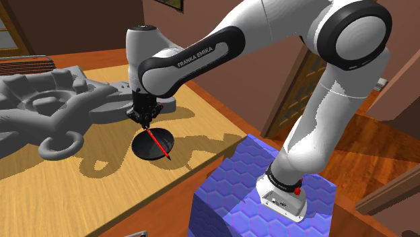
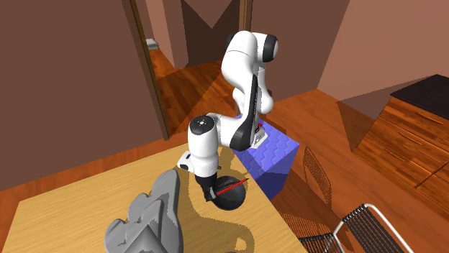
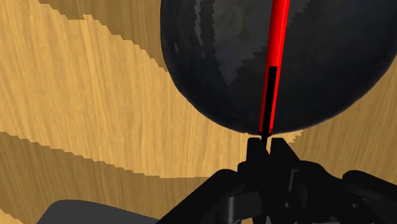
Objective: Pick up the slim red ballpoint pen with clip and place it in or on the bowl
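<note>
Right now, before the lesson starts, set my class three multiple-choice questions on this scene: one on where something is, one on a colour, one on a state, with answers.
1. Where is the red pen? A flat on the table; B over the bowl; C on the blue stand.
2. What colour is the bowl? A white; B yellow; C black.
3. How do the jaws stand? A shut on the pen; B wide open; C shut on nothing.
Answers: 1 B, the wrist view shows the pen crossing the bowl. 2 C, it is black in all three views. 3 A, they clasp the pen's end.
</note>
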Tool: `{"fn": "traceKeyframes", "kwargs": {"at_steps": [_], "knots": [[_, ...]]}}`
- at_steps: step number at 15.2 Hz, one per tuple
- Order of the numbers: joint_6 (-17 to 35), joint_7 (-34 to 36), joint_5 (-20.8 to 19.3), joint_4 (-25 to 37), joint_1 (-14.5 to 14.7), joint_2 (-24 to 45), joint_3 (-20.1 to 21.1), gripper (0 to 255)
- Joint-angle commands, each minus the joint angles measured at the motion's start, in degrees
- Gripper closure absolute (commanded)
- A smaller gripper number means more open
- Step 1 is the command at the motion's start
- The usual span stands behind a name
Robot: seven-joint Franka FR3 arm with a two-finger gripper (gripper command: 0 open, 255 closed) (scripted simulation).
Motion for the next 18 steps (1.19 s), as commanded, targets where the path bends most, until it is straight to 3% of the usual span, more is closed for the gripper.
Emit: {"fn": "traceKeyframes", "kwargs": {"at_steps": [1, 4, 5, 10, 14, 18], "knots": [[0.08, 0.01, -0.02, -0.04, 0.00, 0.04, 0.00, 255], [0.08, 0.01, -0.02, -0.04, 0.00, 0.04, 0.00, 255], [0.08, 0.01, -0.02, -0.05, 0.00, 0.04, 0.00, 0], [0.08, 0.01, -0.02, -0.05, 0.00, 0.04, 0.00, 0], [-6.74, -1.17, 1.66, 3.14, -0.35, -3.83, -0.09, 0], [-6.74, -1.18, 1.66, 3.14, -0.34, -3.83, -0.10, 0]]}}
